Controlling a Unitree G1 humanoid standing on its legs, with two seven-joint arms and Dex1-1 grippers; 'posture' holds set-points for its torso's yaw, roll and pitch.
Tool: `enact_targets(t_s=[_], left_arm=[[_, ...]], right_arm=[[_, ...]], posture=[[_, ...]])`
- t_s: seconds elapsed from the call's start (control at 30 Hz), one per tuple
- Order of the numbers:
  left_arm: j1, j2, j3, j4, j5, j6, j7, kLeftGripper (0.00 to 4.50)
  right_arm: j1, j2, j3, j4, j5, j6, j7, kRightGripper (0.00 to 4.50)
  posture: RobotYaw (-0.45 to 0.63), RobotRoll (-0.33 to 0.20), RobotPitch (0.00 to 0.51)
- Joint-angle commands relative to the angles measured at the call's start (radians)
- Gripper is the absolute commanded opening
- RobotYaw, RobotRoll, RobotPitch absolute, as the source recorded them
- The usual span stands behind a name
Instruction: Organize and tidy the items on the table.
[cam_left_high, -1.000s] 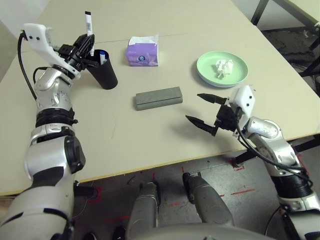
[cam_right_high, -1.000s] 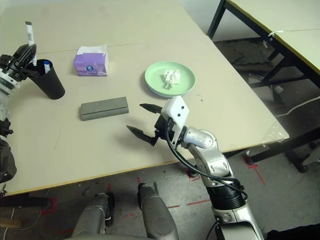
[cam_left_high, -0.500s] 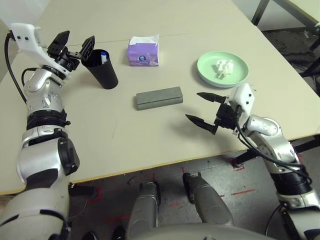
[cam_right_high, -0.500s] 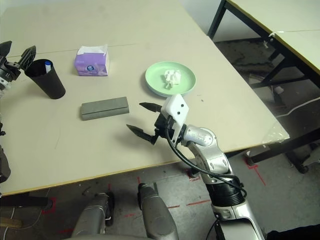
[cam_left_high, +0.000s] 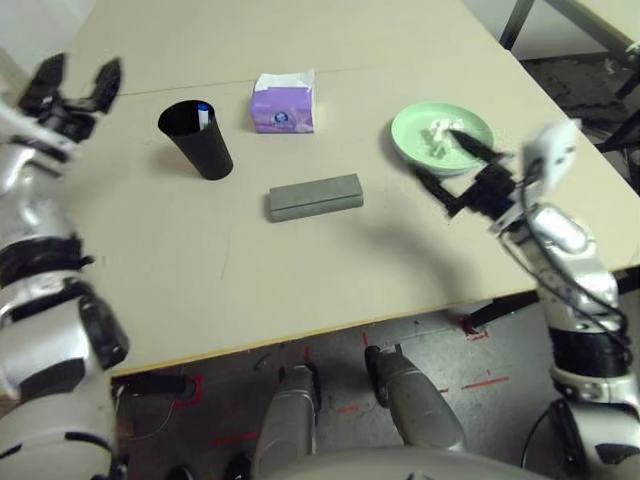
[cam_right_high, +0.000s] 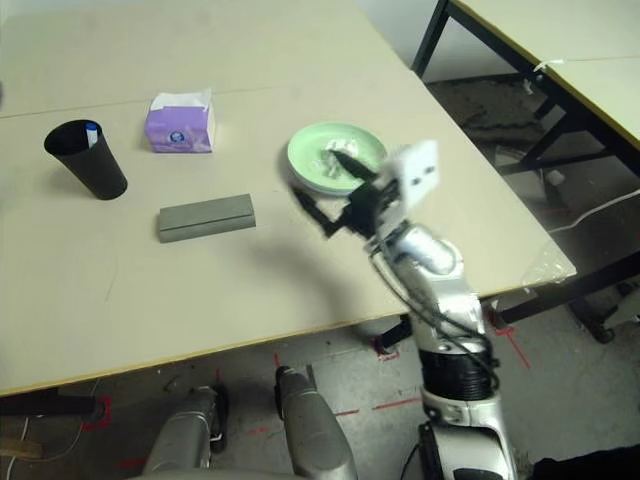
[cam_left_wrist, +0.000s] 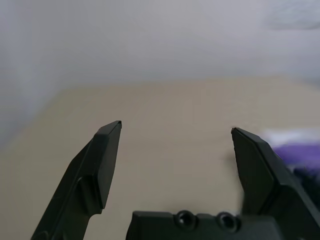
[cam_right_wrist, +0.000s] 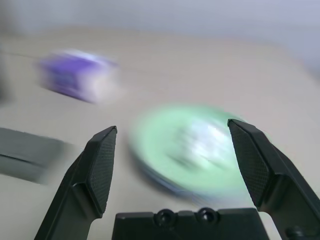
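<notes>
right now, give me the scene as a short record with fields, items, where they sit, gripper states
table: pale beige, seam across the far part
cup: black, upright, blue-capped marker standing inside
tissue box: purple, right of the cup
glasses case: grey, closed, lying flat mid-table
plate: green, crumpled tissue on it
left gripper: open, empty, left of the cup
right gripper: open, empty, raised by the plate's near edge
</notes>
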Motion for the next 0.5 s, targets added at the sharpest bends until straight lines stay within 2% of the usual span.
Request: enact_targets(t_s=[0.03, 0.13, 0.27, 0.4, 0.5], left_arm=[[0.191, -0.045, 0.066, -0.209, -0.031, 0.066, 0.048, 4.45], [0.338, -0.103, 0.101, -0.339, -0.055, 0.115, 0.093, 4.45], [0.478, -0.185, 0.063, -0.472, -0.042, 0.134, 0.114, 4.45], [0.552, -0.271, 0.053, -0.570, -0.050, 0.156, 0.164, 4.45], [0.578, -0.306, 0.045, -0.610, -0.043, 0.155, 0.189, 4.45]], right_arm=[[0.091, -0.006, -0.076, 0.007, -0.054, -0.038, -0.078, 4.50], [0.165, 0.014, -0.097, 0.022, -0.073, -0.079, -0.111, 4.50], [0.188, 0.037, -0.101, 0.074, -0.079, -0.137, -0.132, 4.50], [0.166, 0.048, -0.111, 0.118, -0.066, -0.164, -0.145, 4.50], [0.147, 0.048, -0.103, 0.140, -0.065, -0.186, -0.140, 4.50]], posture=[[-0.18, 0.000, 0.262], [-0.16, 0.000, 0.272], [-0.15, 0.000, 0.277], [-0.14, 0.000, 0.276], [-0.13, 0.000, 0.276]])
